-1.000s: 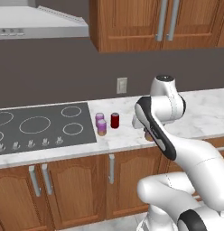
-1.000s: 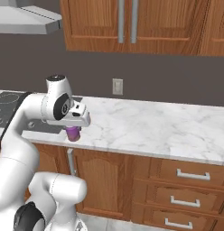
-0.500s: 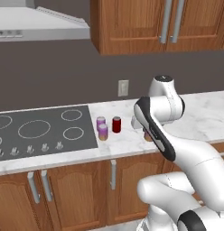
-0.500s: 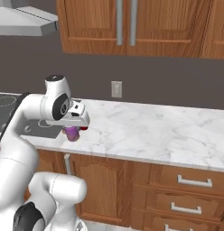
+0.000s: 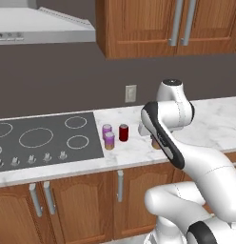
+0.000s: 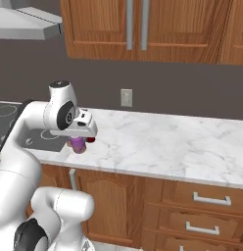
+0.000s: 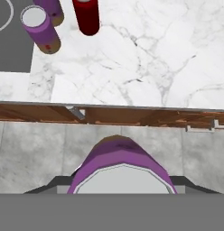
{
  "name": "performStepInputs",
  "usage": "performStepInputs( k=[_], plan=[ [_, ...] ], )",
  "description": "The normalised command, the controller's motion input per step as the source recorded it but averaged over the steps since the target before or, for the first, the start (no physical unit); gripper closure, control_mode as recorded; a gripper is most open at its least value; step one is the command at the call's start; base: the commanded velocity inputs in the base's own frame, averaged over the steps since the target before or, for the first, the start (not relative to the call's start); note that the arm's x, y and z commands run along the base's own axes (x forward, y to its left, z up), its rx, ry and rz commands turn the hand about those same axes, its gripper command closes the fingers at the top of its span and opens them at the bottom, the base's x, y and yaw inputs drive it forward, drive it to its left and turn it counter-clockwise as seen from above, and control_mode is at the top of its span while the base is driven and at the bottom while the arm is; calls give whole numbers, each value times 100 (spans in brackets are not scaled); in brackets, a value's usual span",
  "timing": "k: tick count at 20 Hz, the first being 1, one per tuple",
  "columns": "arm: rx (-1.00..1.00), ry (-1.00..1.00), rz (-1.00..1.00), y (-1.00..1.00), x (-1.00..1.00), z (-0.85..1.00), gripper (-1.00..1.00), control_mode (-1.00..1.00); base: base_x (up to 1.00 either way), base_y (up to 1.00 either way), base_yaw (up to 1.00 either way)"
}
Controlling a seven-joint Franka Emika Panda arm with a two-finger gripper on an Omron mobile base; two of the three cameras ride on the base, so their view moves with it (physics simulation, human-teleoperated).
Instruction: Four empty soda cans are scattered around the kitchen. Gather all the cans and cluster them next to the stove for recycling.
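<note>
Your end effector [image 6: 78,138] is clenched on a purple soda can [image 6: 77,144]. In the hand view that held can fills the bottom centre, pale top toward the camera, with the dark fingers pressed against both its sides.

What has changed over the last second: in the left base view the stove [image 5: 41,140] and the cans beside it sit further toward 3 o'clock than they did, and in the right base view the wall outlet [image 6: 126,97] sits slightly further left and lower. The whole picture shifts together, so this is the base driving toward the stove, not the cans moving. The arm's pose holds steady throughout.

Three cans already stand clustered on the tabletop [image 5: 220,119] just off the stove's right edge: two purple ones [image 5: 109,140] [image 5: 107,130] and a red one [image 5: 123,132] just beside them. From the hand view they lie at about 11 o'clock, with bare marble between them and the carried can.

My reading is that this is the fourth and last can, so the task is close to done. You need to bring it over the marble beside the red can and set it down upright without knocking the other three.
</note>
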Motion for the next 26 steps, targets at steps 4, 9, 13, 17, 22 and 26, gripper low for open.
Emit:
performStepInputs(
  k=[4, 9, 13, 17, 22, 26],
  plan=[
    [0, 0, 0, 0, 0, 0, 100, 100, 29, 17, 0],
    [0, 0, 0, 0, 0, 0, 100, 100, 31, 18, 0],
    [0, 0, 0, 0, 0, 0, 100, 100, 34, 21, 0],
    [0, 0, 0, 0, 0, 0, 100, 100, 32, 20, 0],
    [0, 0, 0, 0, 0, 0, 100, 100, 32, 19, 0],
    [0, 0, 0, 0, 0, 0, 100, 100, 35, 20, 0]
  ],
)
